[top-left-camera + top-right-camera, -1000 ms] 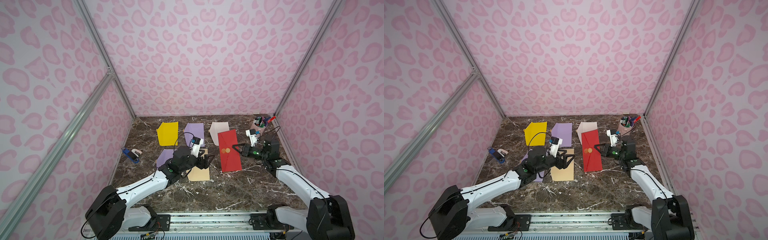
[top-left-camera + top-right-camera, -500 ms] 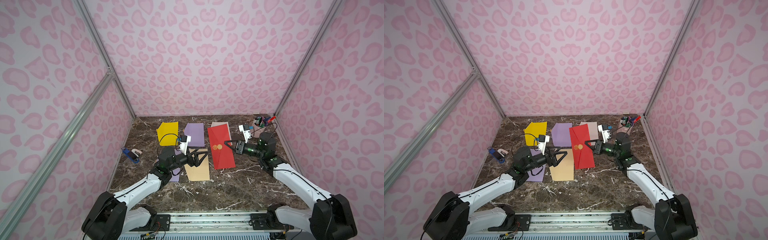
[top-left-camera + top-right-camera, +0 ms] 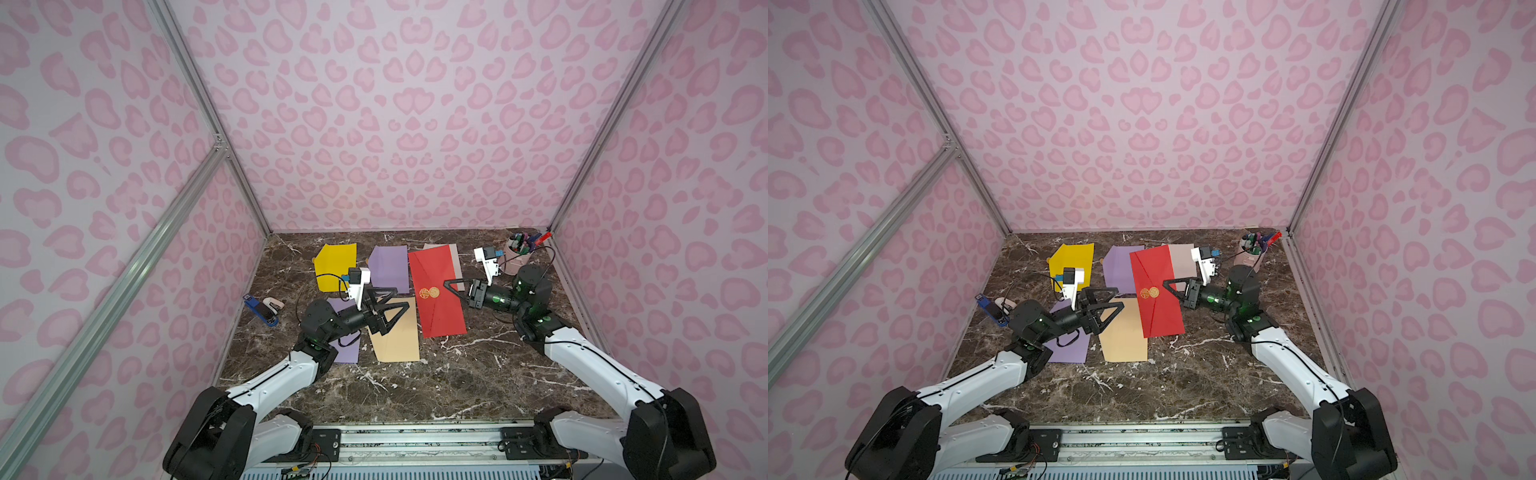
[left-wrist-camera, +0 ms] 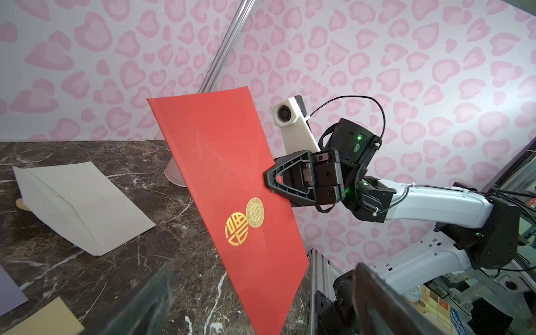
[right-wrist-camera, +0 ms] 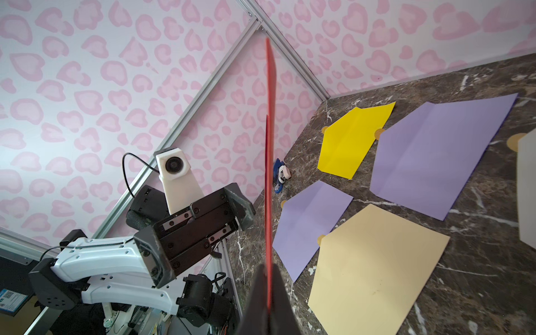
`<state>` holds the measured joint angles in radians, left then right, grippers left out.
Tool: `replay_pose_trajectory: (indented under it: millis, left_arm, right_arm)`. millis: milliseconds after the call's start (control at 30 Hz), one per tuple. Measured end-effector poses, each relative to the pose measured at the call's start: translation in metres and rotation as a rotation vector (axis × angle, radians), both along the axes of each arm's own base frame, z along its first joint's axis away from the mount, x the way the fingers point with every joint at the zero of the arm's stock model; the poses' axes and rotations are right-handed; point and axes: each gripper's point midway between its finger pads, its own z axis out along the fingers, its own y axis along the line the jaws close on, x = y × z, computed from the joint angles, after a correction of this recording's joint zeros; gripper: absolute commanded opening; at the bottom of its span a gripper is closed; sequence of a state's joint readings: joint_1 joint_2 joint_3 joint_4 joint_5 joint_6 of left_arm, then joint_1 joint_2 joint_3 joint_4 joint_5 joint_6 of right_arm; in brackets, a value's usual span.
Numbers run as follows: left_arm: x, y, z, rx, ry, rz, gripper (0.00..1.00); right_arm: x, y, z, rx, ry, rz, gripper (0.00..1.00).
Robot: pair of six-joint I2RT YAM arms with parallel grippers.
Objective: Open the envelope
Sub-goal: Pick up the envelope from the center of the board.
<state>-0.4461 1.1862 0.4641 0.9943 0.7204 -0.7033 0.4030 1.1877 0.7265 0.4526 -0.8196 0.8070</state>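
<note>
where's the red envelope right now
In both top views the red envelope is right of centre, held off the table in the shut right tool, beside the large purple envelope.

The right claw (image 4: pixel 268 181) is pinching the red envelope (image 4: pixel 226 174) by its edge and holding it up tilted over the worktop (image 4: pixel 87 275), gold seal (image 4: pixel 254 213) facing the camera, while a cream envelope (image 4: pixel 81 203) is lying flat nearby.

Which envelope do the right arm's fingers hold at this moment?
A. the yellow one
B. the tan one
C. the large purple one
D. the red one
D: the right arm's fingers are shut on the side edge of the red envelope, which is raised upright and appears edge-on in the right wrist view.
</note>
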Motion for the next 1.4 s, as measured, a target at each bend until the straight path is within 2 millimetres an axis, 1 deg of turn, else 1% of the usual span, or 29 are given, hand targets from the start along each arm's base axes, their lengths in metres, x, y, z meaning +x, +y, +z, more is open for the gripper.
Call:
replay_pose_trajectory:
  millis: [133, 233, 300, 400, 433, 467, 567, 600, 633, 733, 1000, 1100, 1200, 1233, 1333, 1400]
  left_arm:
    - [0.003, 0.000, -0.006, 0.008, 0.017, 0.002, 0.97]
    - [0.006, -0.002, -0.009, 0.010, 0.025, -0.002, 0.99]
    - [0.005, -0.003, -0.009, 0.008, 0.029, -0.014, 0.94]
    - [0.005, -0.005, -0.006, -0.004, 0.029, -0.027, 0.77]
    - [0.004, -0.005, -0.005, -0.007, 0.024, -0.032, 0.69]
    - [0.004, -0.006, -0.004, -0.011, 0.023, -0.038, 0.64]
    - [0.001, -0.006, -0.001, -0.021, 0.021, -0.052, 0.44]
    - [0.000, -0.005, 0.000, -0.023, 0.017, -0.053, 0.37]
    - [-0.001, -0.005, 0.002, -0.026, 0.012, -0.055, 0.26]
    - [-0.004, -0.004, 0.006, -0.031, 0.000, -0.056, 0.05]
    - [-0.003, -0.003, 0.008, -0.021, -0.022, -0.048, 0.05]
    - [-0.001, -0.004, 0.008, -0.011, -0.018, -0.054, 0.05]
    - [0.001, -0.006, 0.009, 0.000, -0.025, -0.070, 0.05]
    - [0.000, -0.007, 0.009, 0.006, -0.029, -0.083, 0.05]
    - [0.000, -0.011, 0.011, 0.022, -0.031, -0.110, 0.05]
    - [-0.001, -0.013, 0.012, 0.034, -0.035, -0.129, 0.05]
  right_arm:
    - [-0.008, 0.008, 0.007, 0.020, -0.014, 0.031, 0.00]
    - [-0.018, 0.021, 0.012, 0.032, -0.019, 0.071, 0.00]
    - [-0.024, 0.029, 0.013, 0.037, -0.022, 0.098, 0.00]
    - [-0.029, 0.039, 0.010, 0.036, -0.015, 0.127, 0.00]
    - [-0.029, 0.042, 0.010, 0.035, -0.012, 0.131, 0.00]
    - [-0.028, 0.044, 0.009, 0.034, -0.009, 0.129, 0.00]
    - [-0.026, 0.048, 0.008, 0.038, 0.002, 0.130, 0.00]
    - [-0.025, 0.048, 0.007, 0.039, 0.002, 0.132, 0.00]
    - [-0.025, 0.049, 0.006, 0.039, 0.004, 0.132, 0.00]
    - [-0.024, 0.050, 0.006, 0.044, 0.004, 0.134, 0.00]
    - [-0.027, 0.050, 0.011, 0.056, -0.003, 0.138, 0.00]
    - [-0.029, 0.051, 0.013, 0.052, -0.020, 0.151, 0.11]
    - [-0.036, 0.053, 0.020, 0.024, -0.060, 0.183, 0.19]
    - [-0.038, 0.053, 0.023, 0.014, -0.077, 0.190, 0.20]
    - [-0.042, 0.053, 0.030, -0.029, -0.133, 0.205, 0.21]
    - [-0.042, 0.053, 0.032, -0.062, -0.166, 0.213, 0.17]
